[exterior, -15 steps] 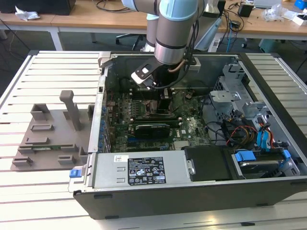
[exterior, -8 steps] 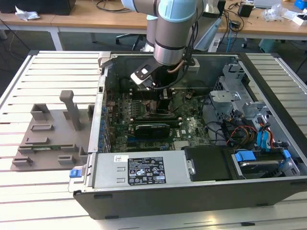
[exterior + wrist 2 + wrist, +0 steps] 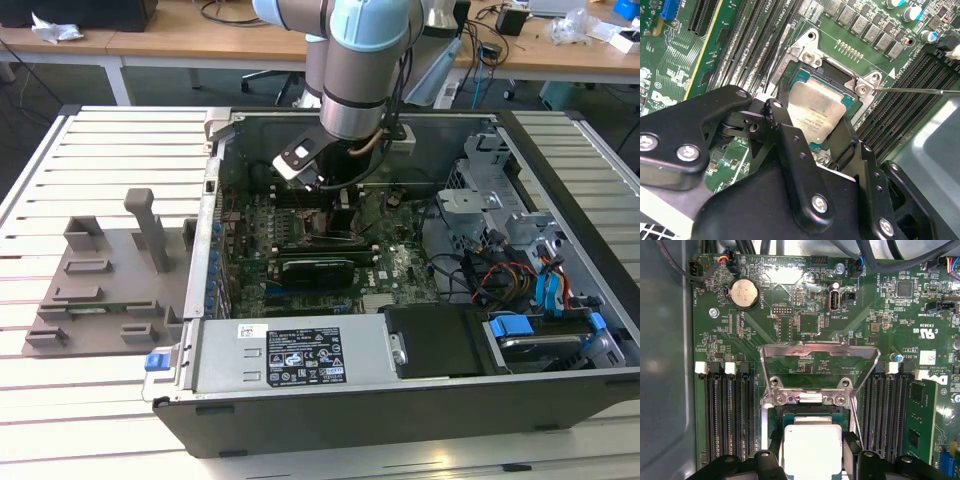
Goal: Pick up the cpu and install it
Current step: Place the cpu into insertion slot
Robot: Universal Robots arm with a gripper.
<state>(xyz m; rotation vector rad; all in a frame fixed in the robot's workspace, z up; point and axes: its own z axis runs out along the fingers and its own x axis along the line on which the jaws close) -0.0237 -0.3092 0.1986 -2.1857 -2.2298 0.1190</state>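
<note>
One cpu (image 3: 812, 447), one coin battery (image 3: 744, 293)

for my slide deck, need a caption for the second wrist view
Wrist close-up: the gripper is part open around the cpu at the open socket on the green motherboard

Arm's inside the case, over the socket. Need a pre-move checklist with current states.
1. The metal clamp frame stands open, off the socket: ok.
2. The latch rod lies out to the side of the socket: ok.
3. The end effector is shut on the chip, gripping two opposite edges: not yet.
4. The chip sits square over the socket in both wrist views: ok.
5. The chip is down flat in the socket: cannot tell.
6. Corner marks matched: cannot tell.
</note>
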